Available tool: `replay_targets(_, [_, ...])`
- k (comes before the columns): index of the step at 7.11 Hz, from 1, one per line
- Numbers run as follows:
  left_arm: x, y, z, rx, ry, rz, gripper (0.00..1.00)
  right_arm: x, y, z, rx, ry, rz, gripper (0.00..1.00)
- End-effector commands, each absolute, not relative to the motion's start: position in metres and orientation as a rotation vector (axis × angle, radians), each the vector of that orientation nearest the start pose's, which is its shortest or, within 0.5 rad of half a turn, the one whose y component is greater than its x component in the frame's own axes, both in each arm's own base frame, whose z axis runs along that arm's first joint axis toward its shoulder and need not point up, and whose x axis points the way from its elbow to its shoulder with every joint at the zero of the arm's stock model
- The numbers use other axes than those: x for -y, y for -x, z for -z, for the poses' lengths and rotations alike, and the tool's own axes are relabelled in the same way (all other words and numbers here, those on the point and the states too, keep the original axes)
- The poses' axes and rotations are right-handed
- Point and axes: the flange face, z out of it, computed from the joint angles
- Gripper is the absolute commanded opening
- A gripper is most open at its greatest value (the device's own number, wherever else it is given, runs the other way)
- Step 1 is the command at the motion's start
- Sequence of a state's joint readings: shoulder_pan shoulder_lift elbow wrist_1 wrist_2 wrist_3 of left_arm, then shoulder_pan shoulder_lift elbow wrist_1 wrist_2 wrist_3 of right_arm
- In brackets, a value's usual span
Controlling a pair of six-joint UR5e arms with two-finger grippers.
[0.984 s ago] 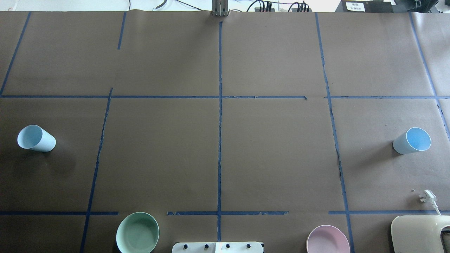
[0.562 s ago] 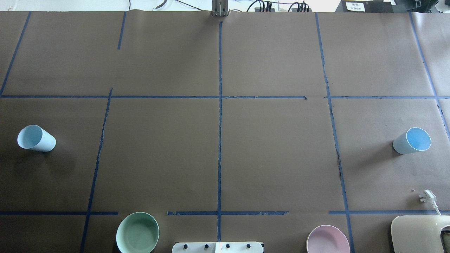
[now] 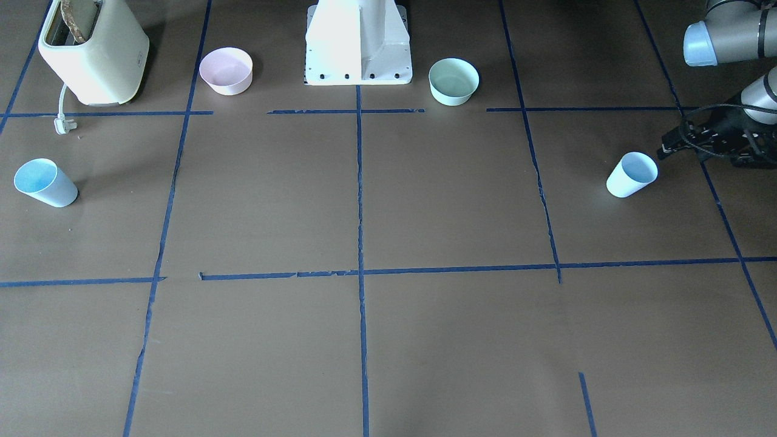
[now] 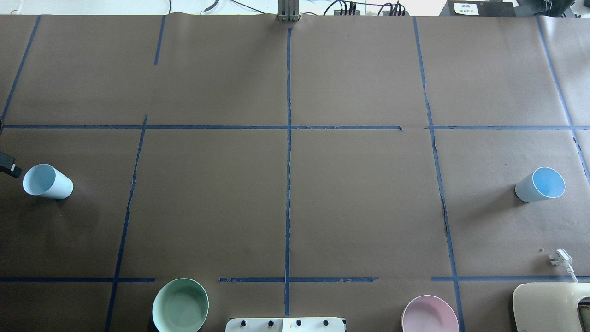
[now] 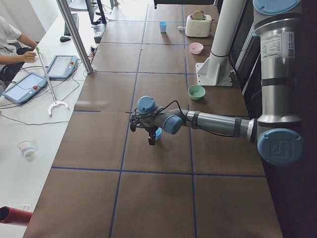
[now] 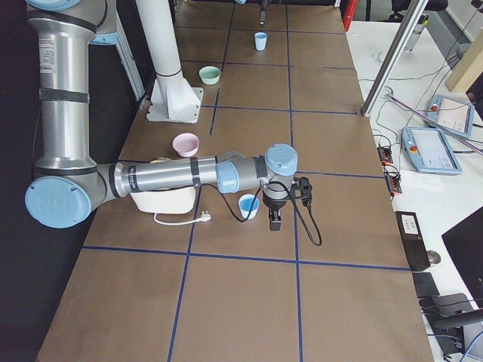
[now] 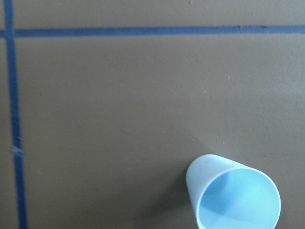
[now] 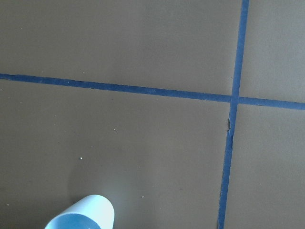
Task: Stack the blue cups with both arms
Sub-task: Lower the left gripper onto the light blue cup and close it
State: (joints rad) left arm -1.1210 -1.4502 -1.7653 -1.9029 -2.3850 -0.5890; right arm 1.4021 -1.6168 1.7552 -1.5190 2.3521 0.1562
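Two pale blue cups stand upright, far apart. The left cup is near the table's left end; it also shows in the front view and the left wrist view. My left gripper hangs just beside it, a little apart; I cannot tell whether it is open. The right cup stands near the right end, also in the front view and the right wrist view. My right gripper hangs beside it, seen only from the side, so I cannot tell its state.
A mint-green bowl and a pink bowl flank the white pedestal at the robot's edge. A cream toaster with a loose white plug stands near the right cup. Blue tape lines cross the brown table cover.
My left gripper has come into the overhead view at its left edge, next to the left cup. Neither cup has moved.
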Motion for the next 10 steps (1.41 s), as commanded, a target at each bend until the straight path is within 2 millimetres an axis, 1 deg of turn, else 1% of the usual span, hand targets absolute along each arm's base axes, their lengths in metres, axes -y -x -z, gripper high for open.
replay_targets(1, [0.437,-0.163,-0.596,-0.881,0.099,-0.029,1.00,0.484,0.021,-0.585,0.797,-0.047,0.091,1.00])
replay_targets(2, [0.435,-0.172,-0.609,-0.890,0.095,-0.053,1.00,0.484,0.021,-0.586,0.798,-0.044,0.087,1.00])
replay_targets(3, [0.442,-0.180,-0.606,-0.897,0.088,-0.061,1.00,0.484,0.021,-0.586,0.798,-0.043,0.088,1.00])
replay_targets(4, [0.447,-0.183,-0.609,-0.897,0.093,-0.058,1.00,0.484,0.021,-0.586,0.798,-0.041,0.086,1.00])
replay_targets(5, [0.451,-0.186,-0.610,-0.899,0.090,-0.062,0.91,0.484,0.022,-0.587,0.801,-0.039,0.086,1.00])
replay_targets(6, [0.451,-0.187,-0.608,-0.908,0.074,-0.070,0.64,0.484,0.024,-0.587,0.800,-0.037,0.093,1.00])
replay_targets(7, [0.451,-0.187,-0.608,-0.908,0.075,-0.071,0.31,0.483,0.032,-0.587,0.799,-0.034,0.109,1.00])
replay_targets(8, [0.452,-0.192,-0.602,-0.917,0.072,-0.080,0.06,0.484,0.033,-0.585,0.799,-0.035,0.110,1.00])
replay_targets(9, [0.460,-0.201,-0.585,-0.934,0.063,-0.081,0.00,0.484,0.033,-0.584,0.801,-0.037,0.112,1.00])
replay_targets(10, [0.471,-0.219,-0.556,-0.960,0.065,-0.049,0.00,0.484,0.033,-0.584,0.801,-0.037,0.113,1.00])
